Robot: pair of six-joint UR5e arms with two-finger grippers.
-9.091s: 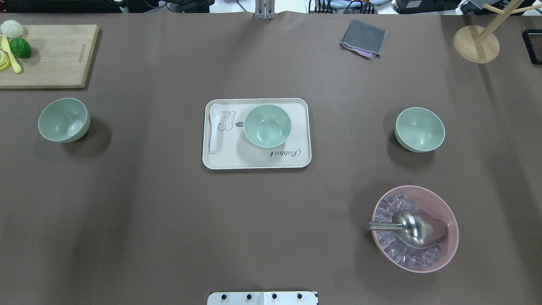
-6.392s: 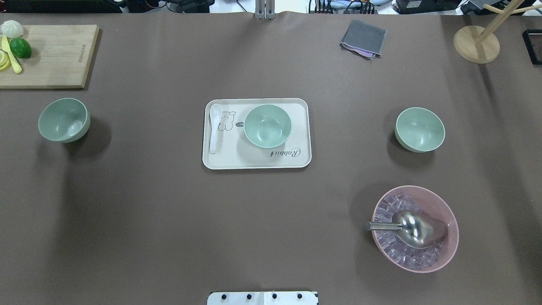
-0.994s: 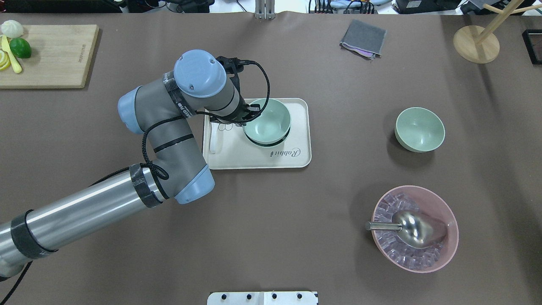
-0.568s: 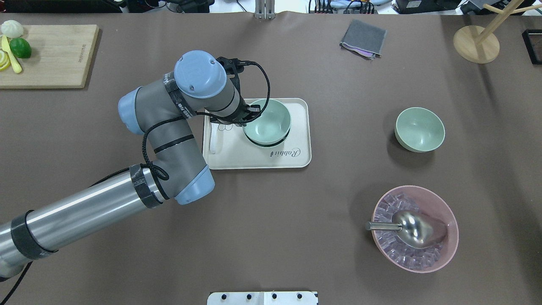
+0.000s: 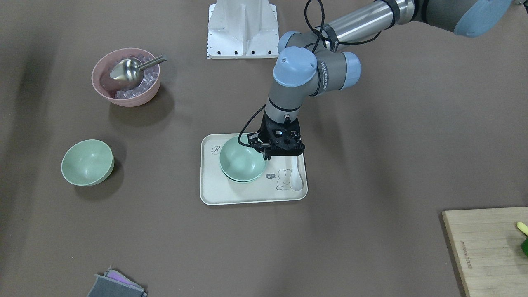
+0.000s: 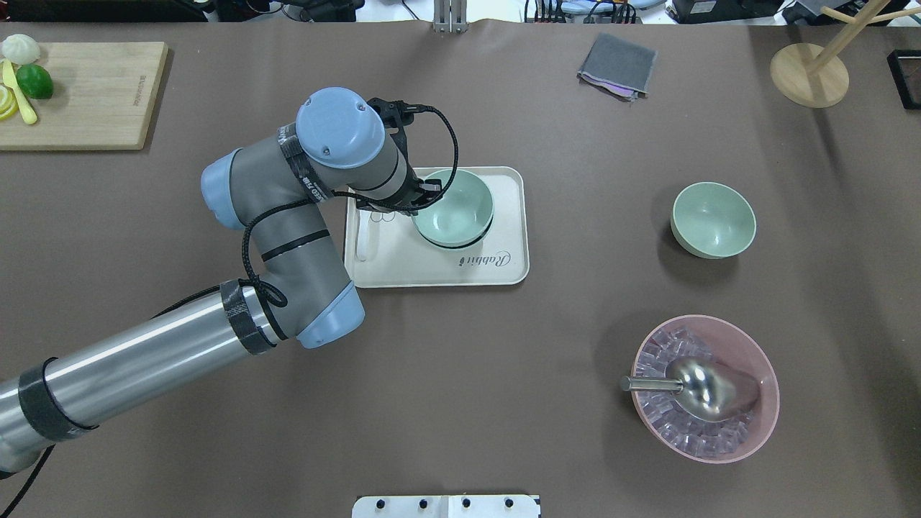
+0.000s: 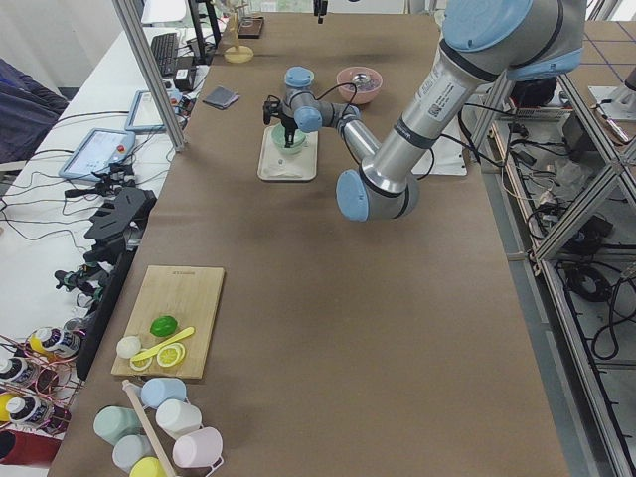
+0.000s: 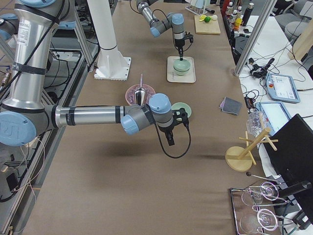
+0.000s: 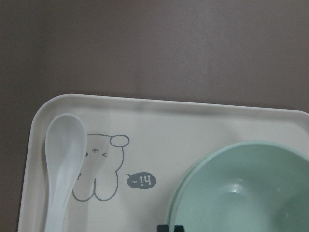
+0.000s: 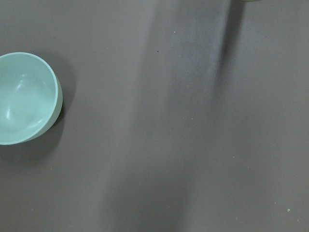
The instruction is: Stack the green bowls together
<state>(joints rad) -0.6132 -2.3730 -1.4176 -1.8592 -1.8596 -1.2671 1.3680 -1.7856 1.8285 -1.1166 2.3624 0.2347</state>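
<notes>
Bright, even, diffuse light from overhead. Shadows are soft: the lone bowl (image 6: 712,219) throws a blurred dark patch below-left of itself in the overhead view, and the pink bowl (image 6: 763,424) darkens the table (image 6: 504,396) at its left. Broad faint shadow bands cross the table, strongest in the right wrist view. Hard glare on the scoop (image 6: 709,388) and on the left arm (image 6: 144,367) steel tube; dull sheen inside the stacked bowls (image 5: 241,161). Left wrist view is soft, the tray (image 9: 145,125) print readable, the bottom edge out of focus. Side views are wide-angle, the table narrows steeply and far things are tiny.
</notes>
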